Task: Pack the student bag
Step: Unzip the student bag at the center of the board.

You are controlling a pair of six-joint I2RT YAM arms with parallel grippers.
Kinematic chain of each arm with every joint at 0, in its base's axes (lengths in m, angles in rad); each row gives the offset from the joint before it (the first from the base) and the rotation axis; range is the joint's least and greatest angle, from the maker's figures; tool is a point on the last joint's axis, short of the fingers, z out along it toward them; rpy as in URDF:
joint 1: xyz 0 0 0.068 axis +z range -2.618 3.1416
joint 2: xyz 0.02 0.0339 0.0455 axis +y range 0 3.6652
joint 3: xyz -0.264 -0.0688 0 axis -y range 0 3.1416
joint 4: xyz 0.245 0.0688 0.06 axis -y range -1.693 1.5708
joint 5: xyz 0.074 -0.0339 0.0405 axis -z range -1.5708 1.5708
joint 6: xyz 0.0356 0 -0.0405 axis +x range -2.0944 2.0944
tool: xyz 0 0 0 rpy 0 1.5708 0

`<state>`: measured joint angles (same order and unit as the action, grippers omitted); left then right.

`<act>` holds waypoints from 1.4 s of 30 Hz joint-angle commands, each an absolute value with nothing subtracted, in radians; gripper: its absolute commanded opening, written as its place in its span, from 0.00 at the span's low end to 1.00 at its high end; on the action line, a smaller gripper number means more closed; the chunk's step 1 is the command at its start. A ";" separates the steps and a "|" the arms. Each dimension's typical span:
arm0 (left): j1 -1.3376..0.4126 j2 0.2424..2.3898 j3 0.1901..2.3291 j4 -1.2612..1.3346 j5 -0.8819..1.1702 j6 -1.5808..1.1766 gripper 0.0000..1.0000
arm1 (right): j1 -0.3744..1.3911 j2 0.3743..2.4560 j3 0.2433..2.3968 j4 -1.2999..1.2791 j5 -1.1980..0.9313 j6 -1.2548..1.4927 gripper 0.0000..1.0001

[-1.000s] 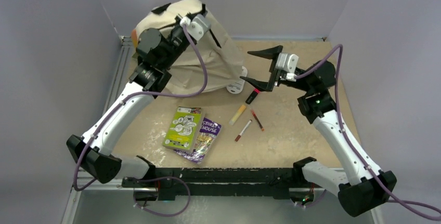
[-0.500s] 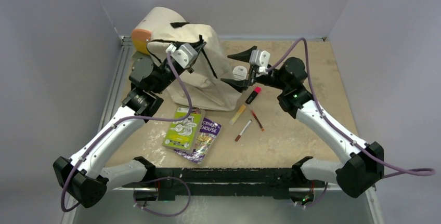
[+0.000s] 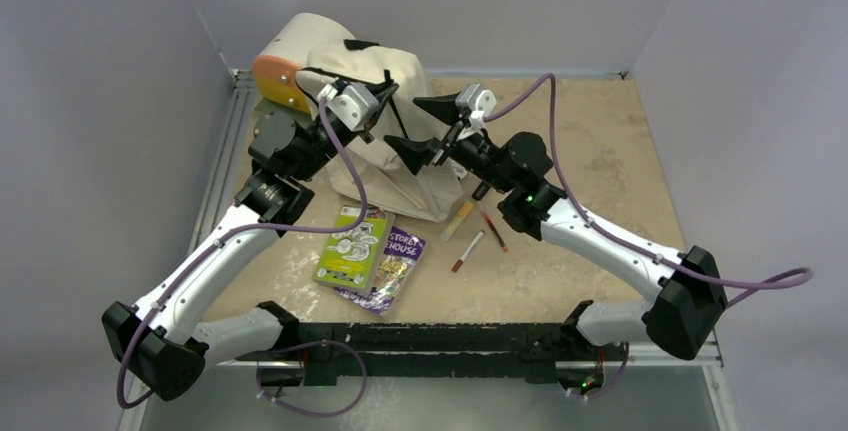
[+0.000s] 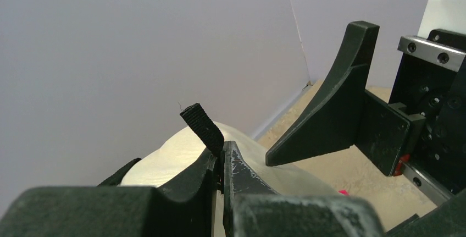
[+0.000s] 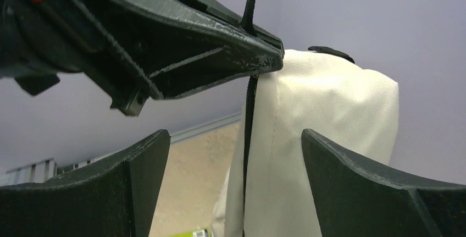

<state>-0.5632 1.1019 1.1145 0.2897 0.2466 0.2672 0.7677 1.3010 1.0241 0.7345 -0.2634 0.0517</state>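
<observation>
In the top view, the student bag stands upright at the far left of the table, by the back wall, with a cream-and-orange drum just behind it. The left gripper is clenched at the bag's top. The right gripper hangs spread wide just beside the bag's right edge. Books and pens lie in front, not yet packed.

In the left wrist view, the left gripper pinches a black tab at the bag's crest.

In the right wrist view, the right gripper is released, its jaws either side of the black zipper and touching nothing. The left gripper sits just above.

The step looks like opening the bag. The left should hold the tab taut. The right should close low on the zipper seam, clear of the other fingers, then draw away steadily so the soft bag neither topples nor slips.
</observation>
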 commanded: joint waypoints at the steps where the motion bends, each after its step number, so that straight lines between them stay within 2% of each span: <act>1: -0.560 1.092 1.138 0.371 0.268 0.238 0.00 | 0.825 1.336 1.060 0.849 -0.034 0.111 0.91; 7: -0.560 1.086 1.146 0.363 0.280 0.216 0.00 | 0.882 1.416 1.115 0.829 0.159 0.022 0.84; 10: -0.560 1.085 1.150 0.353 0.296 0.203 0.00 | 0.893 1.442 1.121 0.840 0.241 -0.020 0.74; 12: -0.561 1.082 1.151 0.348 0.301 0.197 0.00 | 0.894 1.450 1.123 0.842 0.278 -0.041 0.59; 17: -0.561 1.074 1.146 0.342 0.277 0.191 0.00 | 0.894 1.433 1.094 0.867 0.295 -0.053 0.05; 18: -0.561 1.075 1.148 0.341 0.256 0.186 0.00 | 0.894 1.423 1.080 0.879 0.288 -0.053 0.00; 29: -0.560 1.095 1.136 0.457 -0.256 0.235 0.00 | 0.894 1.360 0.977 0.867 0.308 0.020 0.00; 35: -0.556 1.105 1.099 0.533 -0.441 0.331 0.00 | 0.894 1.328 0.938 0.862 0.314 0.045 0.00; 42: -0.476 1.109 1.046 0.537 -0.525 0.339 0.00 | 0.894 1.275 0.897 0.836 0.313 0.053 0.00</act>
